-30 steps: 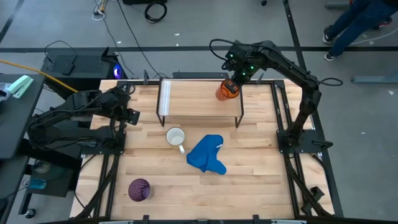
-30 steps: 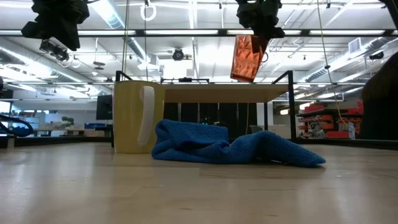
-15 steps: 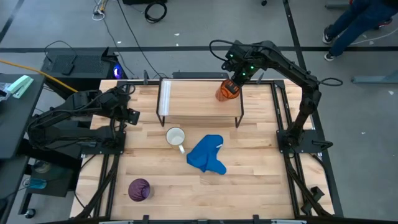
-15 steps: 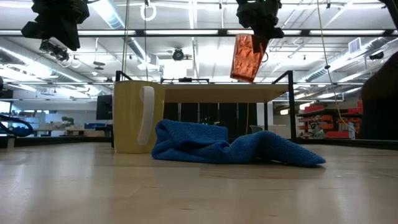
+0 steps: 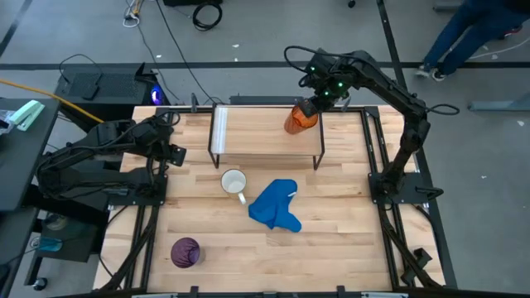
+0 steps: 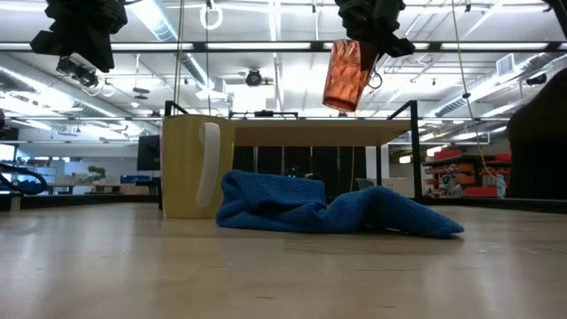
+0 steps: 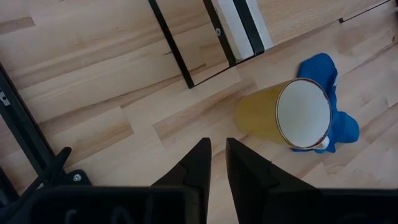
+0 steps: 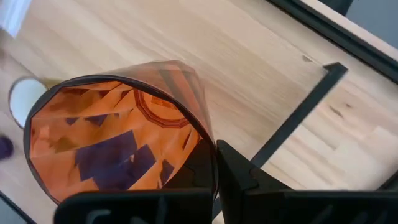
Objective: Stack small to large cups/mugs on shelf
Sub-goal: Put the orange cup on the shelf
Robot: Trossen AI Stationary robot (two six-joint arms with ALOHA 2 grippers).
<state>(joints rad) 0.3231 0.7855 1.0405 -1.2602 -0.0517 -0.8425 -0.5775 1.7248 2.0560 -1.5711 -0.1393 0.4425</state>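
Observation:
My right gripper (image 5: 308, 108) is shut on the translucent orange cup (image 5: 299, 121), which hangs above the right end of the shelf (image 5: 257, 132), a light-wood board on black wire legs (image 5: 319, 157). In the low view the cup (image 6: 344, 75) is clear of the board (image 6: 301, 133). The white mug (image 5: 234, 182) stands on the table just near of the shelf. The purple cup (image 5: 185, 252) sits at the near left. My left gripper (image 7: 216, 155) waits above the table's left side, shut on nothing. My right gripper holds the orange cup by its rim wall (image 8: 210, 144), one finger inside the cup and one finger (image 8: 239, 174) outside. The fingers come from above, slanting down. The cup hangs below them, mouth up, slightly tilted, clear of the shelf.
A crumpled blue cloth (image 5: 276, 207) lies on the table right of the mug, near of the shelf. Black frame rails (image 5: 377, 141) run along the table's sides. A person's legs (image 5: 464, 33) show on the floor beyond the far right corner.
My right gripper has rolled at the wrist while staying over the shelf's right end. The orange cup has swung a little toward the table's left and hangs more tilted than before, still clear of the board.

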